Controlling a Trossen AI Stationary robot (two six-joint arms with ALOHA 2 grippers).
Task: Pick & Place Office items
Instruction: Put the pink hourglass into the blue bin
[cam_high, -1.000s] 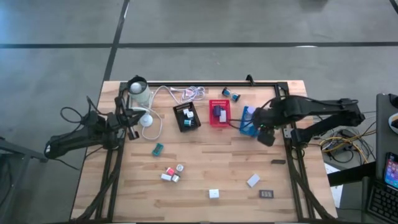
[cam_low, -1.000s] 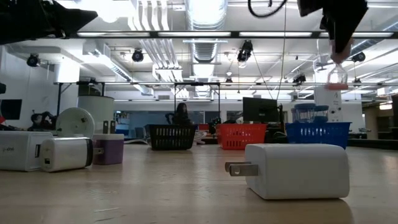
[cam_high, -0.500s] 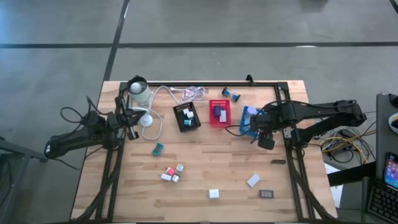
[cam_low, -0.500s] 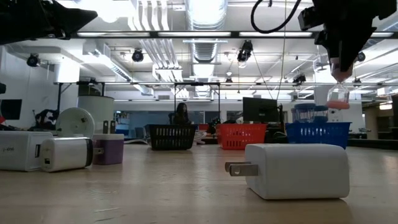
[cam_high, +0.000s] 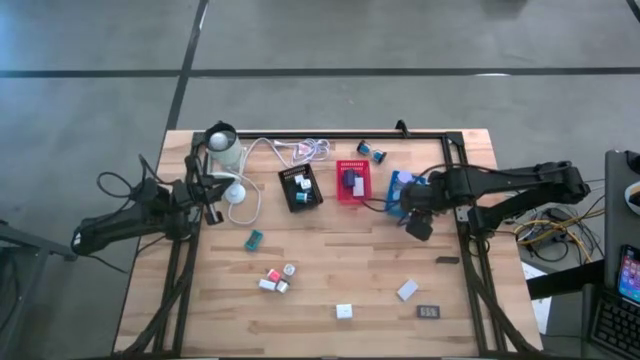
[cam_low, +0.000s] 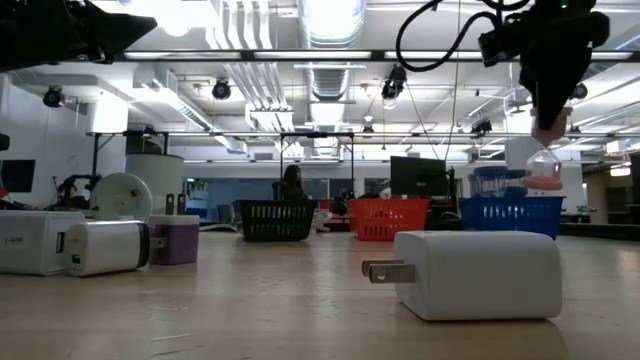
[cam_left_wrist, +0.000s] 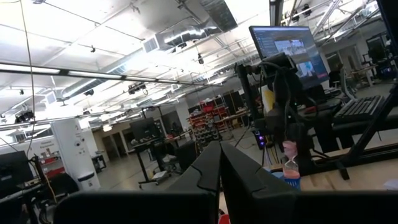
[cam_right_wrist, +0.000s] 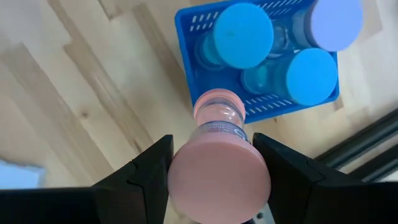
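Above a wooden table (cam_high: 330, 270) in a bright workshop, the right gripper (cam_right_wrist: 214, 171) pinches a pink hourglass (cam_right_wrist: 219, 171) over the blue tray (cam_right_wrist: 199, 25) near the right edge; the left gripper (cam_left_wrist: 219, 171) waits pressed together at the left edge.

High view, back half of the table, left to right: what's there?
Left gripper → white coiled cable → black tray → red tray → blue tray → right gripper, holding a pink hourglass.
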